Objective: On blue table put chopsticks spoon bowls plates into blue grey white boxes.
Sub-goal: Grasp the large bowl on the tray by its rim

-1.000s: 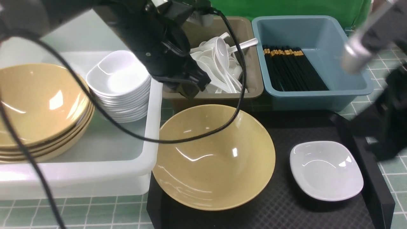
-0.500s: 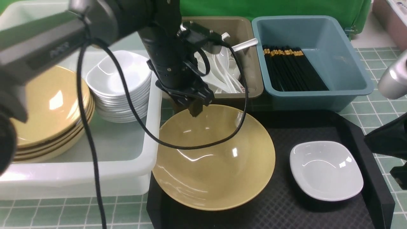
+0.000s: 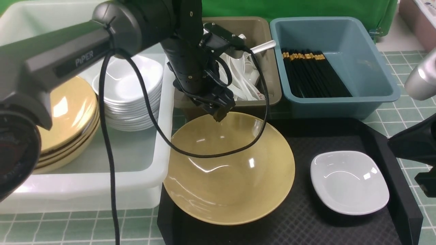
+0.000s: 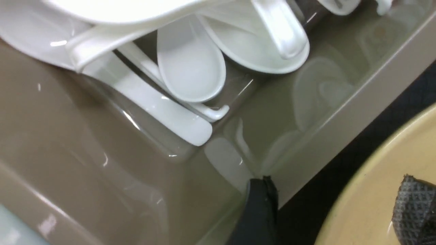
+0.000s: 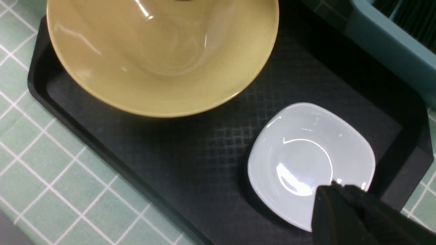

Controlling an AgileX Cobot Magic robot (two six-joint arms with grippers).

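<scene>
Slippage is threatening: left gripper [image 3: 219,115], jaws spread, is straddling the far rim of the glossy round tan-yellow bowl [image 3: 231,177]; a shallow pinch could lose it.

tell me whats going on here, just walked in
The left gripper is open at the far rim of the tan bowl on the black tray, one finger on each side of the rim, apparently ready to grasp it. The right gripper hangs high above the right side of the tray, clear of the white plate. Chopsticks lie in the blue box, spoons in the grey box, and a bowl stack and plate stack in the white tub.
</scene>
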